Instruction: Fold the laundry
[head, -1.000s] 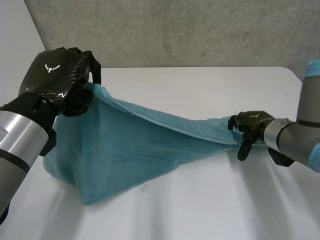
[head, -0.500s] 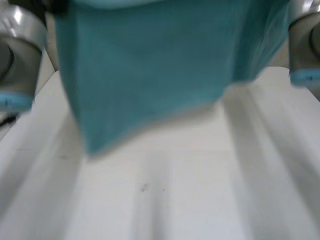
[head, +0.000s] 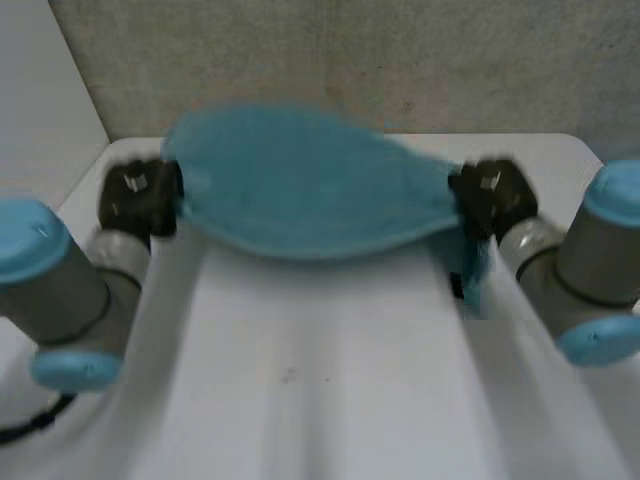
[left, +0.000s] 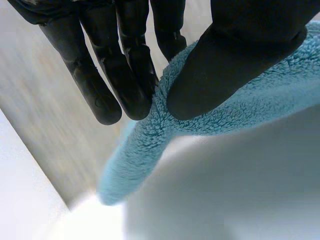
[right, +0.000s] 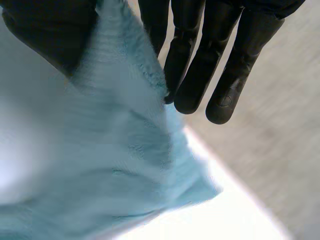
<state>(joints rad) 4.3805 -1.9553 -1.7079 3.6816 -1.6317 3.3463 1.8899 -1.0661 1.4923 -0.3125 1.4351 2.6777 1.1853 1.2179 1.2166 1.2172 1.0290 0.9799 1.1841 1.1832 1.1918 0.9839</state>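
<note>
A teal towel (head: 300, 185) billows in the air, stretched between my two hands over the far part of the white table (head: 330, 370). My left hand (head: 135, 195) is shut on the towel's left corner; in the left wrist view its thumb (left: 235, 55) pinches the fluffy towel (left: 235, 115) against the straight fingers (left: 125, 65). My right hand (head: 490, 195) is shut on the towel's right corner; in the right wrist view the towel (right: 115, 150) runs between its thumb (right: 50, 30) and fingers (right: 200, 60). A short flap (head: 468, 275) hangs below the right hand.
A grey wall (head: 400, 60) stands behind the table's far edge. A pale panel (head: 40, 110) rises at the far left. Small dark specks (head: 288, 376) mark the table's middle.
The towel was swung up from the table and now billows out low between both hands; the left has come down and the right has risen. The right hand took hold of its corner.
</note>
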